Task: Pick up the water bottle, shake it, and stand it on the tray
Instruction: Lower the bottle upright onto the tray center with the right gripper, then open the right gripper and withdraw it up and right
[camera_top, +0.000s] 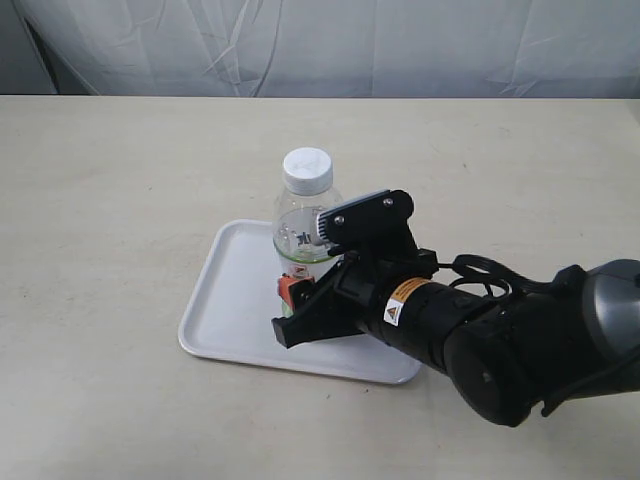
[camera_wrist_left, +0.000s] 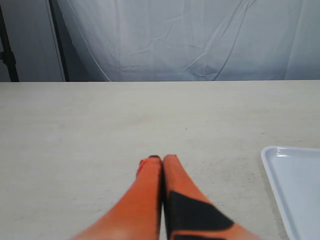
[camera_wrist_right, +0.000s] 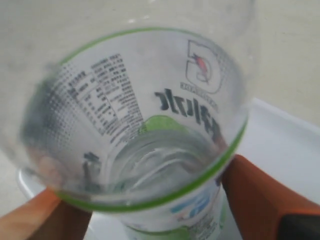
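The water bottle (camera_top: 305, 215) is upright over the white tray (camera_top: 228, 300), its white cap (camera_top: 307, 170) on top. Its base is hidden behind my right gripper (camera_top: 308, 258), so I cannot tell whether it rests on the tray. That gripper is part open around the bottle's lower body. In the right wrist view the bottle (camera_wrist_right: 150, 115) fills the frame, with an orange finger (camera_wrist_right: 255, 195) on each side and the tray (camera_wrist_right: 285, 145) beneath. My left gripper (camera_wrist_left: 162, 159) is shut on nothing above bare table, and the tray's corner (camera_wrist_left: 300, 190) lies off to one side.
The tray lies on a beige table (camera_top: 110, 200). A white cloth backdrop (camera_top: 320, 45) hangs behind the table's far edge. My right arm's black body (camera_top: 500, 340) reaches in over the tray's near right corner.
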